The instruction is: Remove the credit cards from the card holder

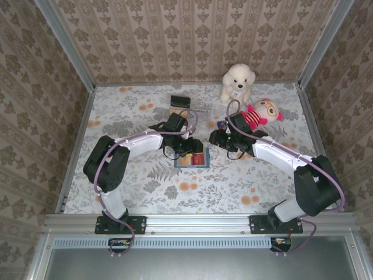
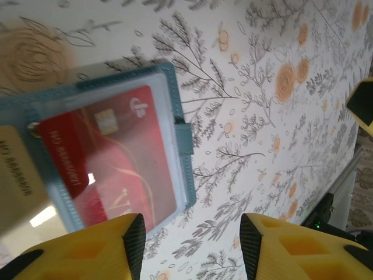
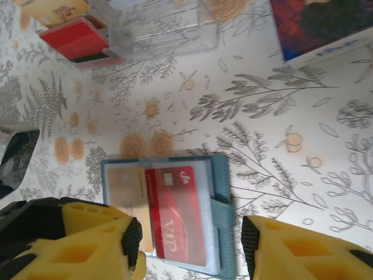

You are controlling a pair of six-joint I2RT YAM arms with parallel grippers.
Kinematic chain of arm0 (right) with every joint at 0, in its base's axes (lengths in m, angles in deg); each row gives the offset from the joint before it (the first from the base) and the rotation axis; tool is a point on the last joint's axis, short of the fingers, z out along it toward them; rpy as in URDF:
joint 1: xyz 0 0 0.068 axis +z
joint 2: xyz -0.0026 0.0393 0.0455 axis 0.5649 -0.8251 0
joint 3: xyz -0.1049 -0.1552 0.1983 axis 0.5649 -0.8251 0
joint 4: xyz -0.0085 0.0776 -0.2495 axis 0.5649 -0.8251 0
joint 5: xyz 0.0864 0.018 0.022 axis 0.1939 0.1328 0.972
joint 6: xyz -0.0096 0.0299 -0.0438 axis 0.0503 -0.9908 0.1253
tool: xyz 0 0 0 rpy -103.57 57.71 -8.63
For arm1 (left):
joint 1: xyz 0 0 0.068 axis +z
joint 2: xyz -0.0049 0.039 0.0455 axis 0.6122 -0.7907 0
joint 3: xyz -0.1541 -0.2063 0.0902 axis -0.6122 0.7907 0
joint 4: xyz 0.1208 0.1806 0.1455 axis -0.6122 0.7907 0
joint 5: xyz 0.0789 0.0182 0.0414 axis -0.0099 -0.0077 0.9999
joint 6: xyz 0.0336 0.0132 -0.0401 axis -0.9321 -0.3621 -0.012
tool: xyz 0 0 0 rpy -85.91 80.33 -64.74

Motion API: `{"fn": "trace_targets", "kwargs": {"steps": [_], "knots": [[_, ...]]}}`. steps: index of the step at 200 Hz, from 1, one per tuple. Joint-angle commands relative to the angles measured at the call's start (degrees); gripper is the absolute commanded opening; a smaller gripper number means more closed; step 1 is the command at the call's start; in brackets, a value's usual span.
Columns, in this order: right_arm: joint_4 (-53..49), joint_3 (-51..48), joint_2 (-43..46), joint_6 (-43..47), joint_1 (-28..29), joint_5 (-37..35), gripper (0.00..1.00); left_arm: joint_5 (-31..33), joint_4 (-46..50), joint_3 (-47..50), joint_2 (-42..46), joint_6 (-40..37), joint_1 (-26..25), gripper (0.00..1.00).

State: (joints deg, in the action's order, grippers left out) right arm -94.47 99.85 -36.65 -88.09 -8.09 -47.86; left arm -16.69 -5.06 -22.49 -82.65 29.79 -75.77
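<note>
Both jaws half open, gripping nothing. My right gripper (image 3: 192, 242) is above and to the right of the open card holder (image 3: 223, 213), with the red card (image 3: 178, 221) and tan card (image 3: 125, 186) sleeved inside it. My left gripper (image 2: 192, 233) is over the holder's back part, probably to pin it; plenty of room ahead.

The top camera looks steeply down from over the near edge, taking in the whole table (image 1: 145, 186). Each wrist camera sits close above it, looking past the left tool (image 2: 192, 242) and right tool (image 3: 192, 248); both share the blue card holder (image 2: 183, 143).
</note>
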Motion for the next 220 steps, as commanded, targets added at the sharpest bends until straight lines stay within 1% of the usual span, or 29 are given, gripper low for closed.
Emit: {"fn": "trace_targets", "kwargs": {"steps": [1, 8, 30, 56, 71, 78, 122, 144, 189, 220], "knots": [[2.6, 0.8, -3.2, 0.5, 1.7, 4.1, 0.49, 3.4, -0.1, 2.9, 3.5, 2.8, 2.8, 0.44], [2.4, 1.5, -4.3, 0.4, 2.4, 4.4, 0.48, 3.8, -0.2, 3.8, 3.8, 3.4, 3.5, 0.42], [0.6, 4.2, -8.5, -0.4, 4.3, 5.2, 0.4, 3.8, -0.8, 5.6, 3.9, 4.3, 4.7, 0.39], [0.7, 5.6, -13.0, -1.9, 5.7, 6.2, 0.3, 3.5, -1.3, 5.7, 3.2, 4.7, 4.7, 0.35], [0.3, 6.2, -14.8, -2.1, 6.0, 6.6, 0.26, 3.3, -2.0, 5.7, 2.6, 5.2, 4.7, 0.33], [-0.1, 6.6, -15.4, -1.8, 6.0, 6.5, 0.26, 3.3, -2.3, 5.7, 2.3, 5.6, 4.6, 0.31], [-1.8, 8.0, -18.1, -0.7, 5.8, 6.9, 0.24, 1.9, -4.1, 5.1, 0.0, 6.5, 3.9, 0.28], [-2.1, 7.9, -18.6, -0.8, 5.7, 6.3, 0.24, 1.0, -4.6, 4.7, -0.9, 6.5, 3.8, 0.27], [-0.6, 6.6, -19.3, -1.9, 4.9, 7.5, 0.24, -1.5, -5.7, 3.9, -2.9, 6.5, 3.5, 0.27], [0.1, 6.2, -20.3, -2.7, 4.8, 8.6, 0.24, -0.1, -6.4, 4.0, -3.4, 7.4, 3.2, 0.27]]}}
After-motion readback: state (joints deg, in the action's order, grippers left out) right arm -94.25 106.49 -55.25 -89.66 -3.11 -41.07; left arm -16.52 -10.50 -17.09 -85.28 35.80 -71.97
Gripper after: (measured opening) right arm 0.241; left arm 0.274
